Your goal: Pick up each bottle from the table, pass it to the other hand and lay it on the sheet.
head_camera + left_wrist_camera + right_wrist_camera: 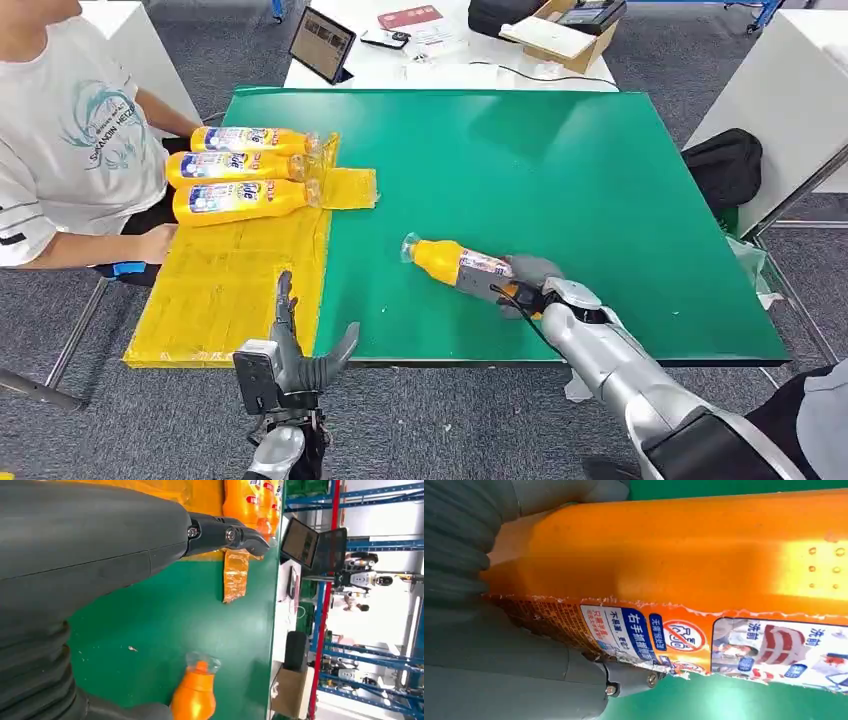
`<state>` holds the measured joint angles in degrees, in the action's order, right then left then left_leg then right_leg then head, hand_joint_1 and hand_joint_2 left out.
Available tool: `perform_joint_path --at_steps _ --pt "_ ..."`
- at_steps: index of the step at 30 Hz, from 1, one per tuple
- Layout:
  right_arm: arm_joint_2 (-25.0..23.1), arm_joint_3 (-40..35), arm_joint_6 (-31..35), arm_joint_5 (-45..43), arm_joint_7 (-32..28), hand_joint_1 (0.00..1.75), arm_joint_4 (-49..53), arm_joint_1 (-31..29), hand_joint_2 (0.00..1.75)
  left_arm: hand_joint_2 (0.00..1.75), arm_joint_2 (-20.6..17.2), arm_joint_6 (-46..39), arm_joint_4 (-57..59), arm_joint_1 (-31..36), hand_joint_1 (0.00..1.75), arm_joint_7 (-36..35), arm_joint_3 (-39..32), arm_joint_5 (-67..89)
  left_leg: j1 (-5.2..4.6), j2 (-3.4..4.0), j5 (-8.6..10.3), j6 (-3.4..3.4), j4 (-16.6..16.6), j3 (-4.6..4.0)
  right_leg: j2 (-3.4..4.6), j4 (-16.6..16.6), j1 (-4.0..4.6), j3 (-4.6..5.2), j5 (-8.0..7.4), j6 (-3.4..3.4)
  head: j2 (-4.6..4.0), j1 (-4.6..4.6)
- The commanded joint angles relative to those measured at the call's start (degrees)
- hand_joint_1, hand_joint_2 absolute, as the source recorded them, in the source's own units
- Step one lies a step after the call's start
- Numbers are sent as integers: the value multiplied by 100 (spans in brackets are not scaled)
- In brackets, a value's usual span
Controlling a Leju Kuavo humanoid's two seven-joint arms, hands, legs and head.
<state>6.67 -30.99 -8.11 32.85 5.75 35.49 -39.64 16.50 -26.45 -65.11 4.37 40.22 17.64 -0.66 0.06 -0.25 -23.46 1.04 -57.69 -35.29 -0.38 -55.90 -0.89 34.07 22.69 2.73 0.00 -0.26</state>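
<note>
So the right hand (527,283) has its fingers wrapped around the base end of a yellow-orange plastic bottle with a clear cap (455,263), which lies on its side on the green table top (560,170), well to the right of the yellow plastic sheet (230,290). Can't really tell if the bottle is lifted a hair or resting flat, the head view is too coarse there. Up close the right wrist view has the torn label and the fingers (629,677) clamped under it. 3 more yellow bottles (240,168) lie in a row at the far end of the sheet. The left hand (295,355) hangs off the table's near edge beside the sheet, fingers spread and holding nothing. A person in a white t-shirt (70,130) sits left of the sheet
</note>
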Motion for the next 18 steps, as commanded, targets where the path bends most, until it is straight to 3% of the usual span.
perform_joint_path --at_steps 1,2,6,8,13,18 --pt "-410 424 729 -636 -562 175 -254 470 175 175 -110 -136 151 84 0 -22 103 -81 9 -1 -2 -8 10 19 0 14 10 -21 1 -12 0 2" --pt "-432 428 876 -632 -561 175 -88 531 175 175 -122 -127 101 55 0 -22 97 -80 6 2 -2 -7 9 18 2 11 7 -20 1 -10 0 2" --pt "-627 764 2116 -636 -1571 175 1014 1104 175 175 -127 57 -56 -47 0 -22 62 -219 9 27 -12 -12 9 22 23 7 11 -16 -3 -18 0 2" --pt "-656 751 2142 -618 -1574 175 1088 1153 175 175 -126 58 -65 -57 0 -22 66 -216 8 24 -11 -11 7 15 16 5 12 -8 -3 -15 0 2" --pt "-726 1045 3789 42 -2611 175 2230 1942 175 175 -262 1697 -177 15 0 -498 445 -1224 8 2 -11 -12 5 -2 -2 -2 12 5 7 -14 0 -2" --pt "-877 1139 4088 5 -3234 175 2070 2101 175 175 -392 2458 -293 106 0 -871 696 -1708 8 7 -12 -8 4 -24 5 -1 10 21 6 -10 0 0"
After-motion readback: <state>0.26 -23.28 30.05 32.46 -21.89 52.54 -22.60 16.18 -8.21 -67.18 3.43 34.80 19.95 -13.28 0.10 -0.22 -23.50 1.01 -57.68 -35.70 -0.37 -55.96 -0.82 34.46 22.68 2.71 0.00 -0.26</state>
